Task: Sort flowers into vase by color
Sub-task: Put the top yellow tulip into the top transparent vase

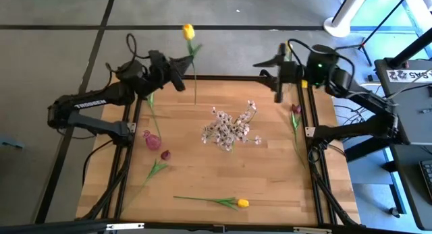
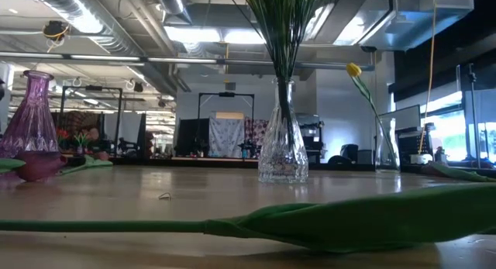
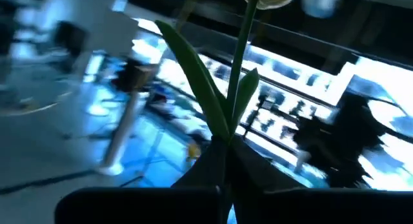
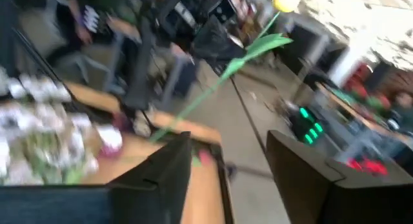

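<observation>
High view puts the left gripper (image 1: pixel 181 67) at about eleven o'clock on the table (image 1: pixel 270 180), up near the far edge, with its jaws pinched tight on a yellow tulip (image 1: pixel 188 32). The bloom sticks out past the table's far edge while the thin green stem runs back down over the wood. Left wrist view confirms the hold: the stem and its long leaves rise straight out from between the dark fingers (image 3: pixel 213 172), which are closed together around them, and the pale yellow head sits above.

At about one o'clock the right gripper (image 1: pixel 278 82) hangs over the far right corner. Right wrist view shows its two fingers (image 4: pixel 171 175) standing well apart with nothing between them; the held tulip shows beyond them.

Near the table's centre stands a clear vase (image 2: pixel 284 149) filled with pale pink-white blossom sprays (image 1: pixel 229 129). At nine o'clock is a purple vase (image 1: pixel 152 139), with a dark red-purple tulip (image 1: pixel 166 155) lying just beside it toward seven o'clock. Another dark tulip (image 1: pixel 295 110) lies at three o'clock along the right edge. A second yellow tulip (image 1: pixel 241 203) lies flat at six o'clock near the front edge. Low view shows a third, clear vase (image 2: pixel 387 149) far off to the right.
</observation>
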`<state>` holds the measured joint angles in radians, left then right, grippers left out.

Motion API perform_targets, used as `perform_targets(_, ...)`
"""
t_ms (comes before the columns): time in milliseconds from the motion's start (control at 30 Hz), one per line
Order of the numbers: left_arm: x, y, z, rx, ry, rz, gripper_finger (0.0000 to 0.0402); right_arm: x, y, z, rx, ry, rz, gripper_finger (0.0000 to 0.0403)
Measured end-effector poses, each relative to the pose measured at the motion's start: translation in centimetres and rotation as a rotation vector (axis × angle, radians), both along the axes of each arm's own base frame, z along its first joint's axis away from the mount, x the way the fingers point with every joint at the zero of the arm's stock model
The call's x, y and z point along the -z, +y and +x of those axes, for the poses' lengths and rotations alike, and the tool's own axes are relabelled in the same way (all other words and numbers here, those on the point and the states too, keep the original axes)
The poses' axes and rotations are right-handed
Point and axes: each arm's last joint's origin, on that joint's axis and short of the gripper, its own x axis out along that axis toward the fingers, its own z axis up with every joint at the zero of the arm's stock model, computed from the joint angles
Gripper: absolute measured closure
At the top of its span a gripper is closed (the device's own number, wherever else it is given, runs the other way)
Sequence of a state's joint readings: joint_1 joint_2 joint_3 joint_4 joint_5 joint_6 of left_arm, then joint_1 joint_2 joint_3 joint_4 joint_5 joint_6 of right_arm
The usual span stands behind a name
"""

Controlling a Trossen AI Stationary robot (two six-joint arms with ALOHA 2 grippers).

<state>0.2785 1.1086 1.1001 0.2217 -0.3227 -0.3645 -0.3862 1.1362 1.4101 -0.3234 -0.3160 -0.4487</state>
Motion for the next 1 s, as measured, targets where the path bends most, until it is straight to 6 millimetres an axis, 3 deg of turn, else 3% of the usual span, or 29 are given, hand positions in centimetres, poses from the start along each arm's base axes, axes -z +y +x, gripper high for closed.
perform_targets(167, -1.6, -0.9, 2.9, 0.16, 0.032, 0.099, 0.0401, -0.6, -0.6, 3.0, -0.121, -0.172, -0.022, 0.0139)
perform_targets(300, -1.9, -1.5, 4.9, 0.246, 0.06, 0.161, 0.0401, -1.1, -1.1, 4.5, -0.145, -0.294, 0.034, 0.0144)
perform_targets(533, -0.9, -1.3, 8.0, 0.302, 0.127, 0.235, 0.0401, -0.9, -1.8, 6.7, -0.246, -0.406, 0.152, 0.0193)
perform_targets(833, 0.1, -1.4, 9.3, 0.291, 0.17, 0.315, 0.0401, 0.1, -2.3, 8.1, -0.266, -0.381, 0.198, 0.0281)
perform_targets(1000, 0.0, -1.3, 9.3, 0.27, 0.164, 0.311, 0.0394, 0.4, -2.4, 8.2, -0.249, -0.353, 0.214, 0.0354)
